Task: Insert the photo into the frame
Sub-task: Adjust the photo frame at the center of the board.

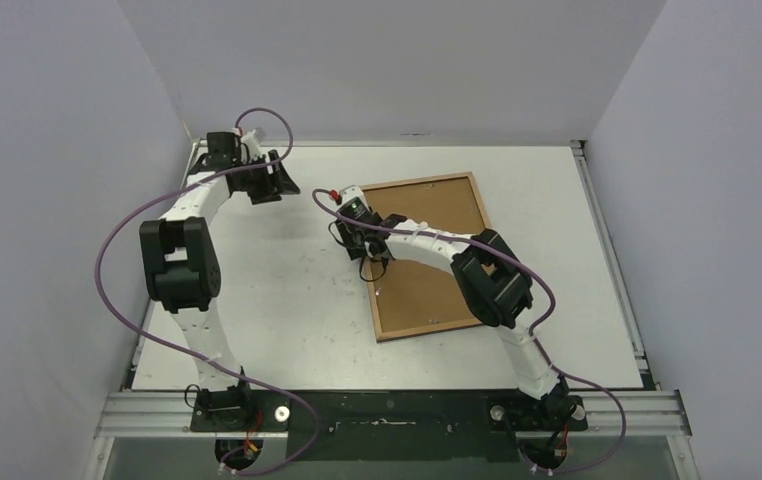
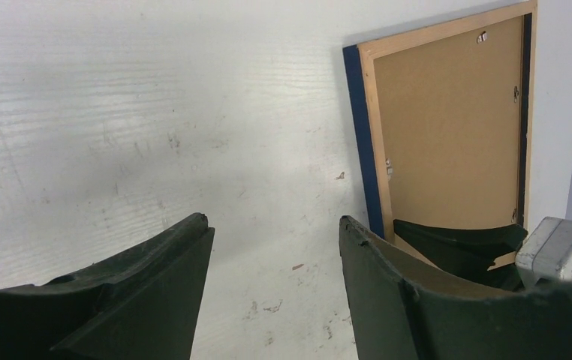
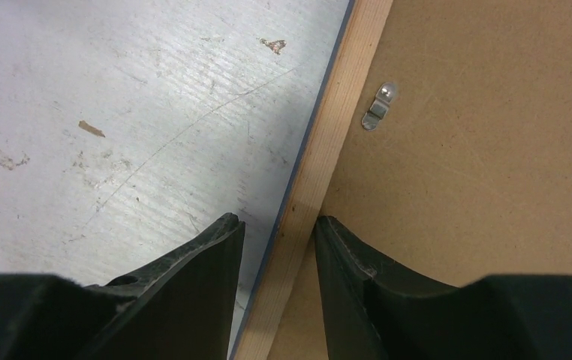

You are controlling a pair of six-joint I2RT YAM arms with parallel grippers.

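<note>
The frame [image 1: 418, 182] lies face down on the table right of centre, its wood-brown back up and its navy edge showing in the left wrist view [image 2: 361, 135]. The plain brown backing board [image 1: 427, 295] sits in it. My right gripper [image 1: 373, 262] is open over the frame's left rail [image 3: 335, 127], one finger outside on the table side and one inside over the backing board [image 3: 478, 150]. My left gripper [image 1: 279, 185] is open and empty above the bare table at the back left; it also shows in its own wrist view [image 2: 275, 221]. The photo is not in view.
Small metal turn clips [image 3: 379, 109] hold the backing board at the rail. White walls close in the table [image 1: 277, 300] on the left, back and right. The right arm's elbow [image 1: 492, 280] hangs over the frame's lower right part.
</note>
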